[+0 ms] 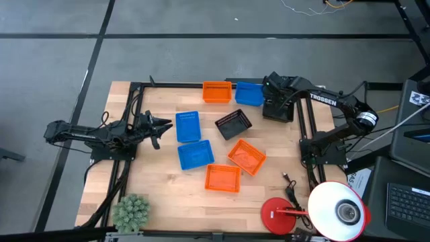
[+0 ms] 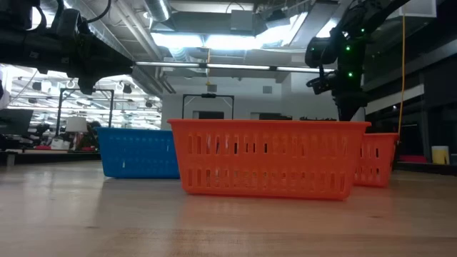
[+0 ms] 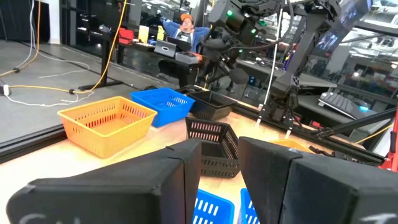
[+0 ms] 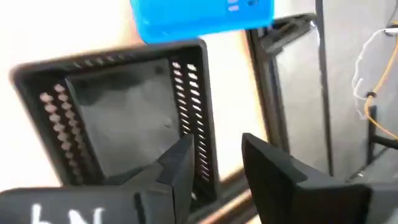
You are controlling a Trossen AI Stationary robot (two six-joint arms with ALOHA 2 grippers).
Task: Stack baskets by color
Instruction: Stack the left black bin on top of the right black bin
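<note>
Several baskets lie on the wooden table. At the far edge an orange basket [image 1: 216, 92] and a blue basket [image 1: 249, 93] stand side by side. A black basket [image 1: 277, 109] sits right of them, under my right gripper [image 1: 274, 96]. In mid-table are a black basket [image 1: 233, 123], two blue baskets [image 1: 187, 126] [image 1: 195, 155] and two orange baskets [image 1: 246, 156] [image 1: 222, 178]. My right gripper [image 4: 217, 168] is open, pointing down. One finger stands over the inside of the black basket [image 4: 124, 118], the other outside its wall. My left gripper [image 1: 161, 125] [image 3: 221, 168] waits open at the left.
A red lamp base [image 1: 282, 214] with a white shade [image 1: 339, 210] stands at the near right corner, and a green fuzzy plant [image 1: 131, 212] at the near left. Black frame rails [image 1: 306, 134] run along both table sides. A person [image 3: 183, 25] sits beyond the table.
</note>
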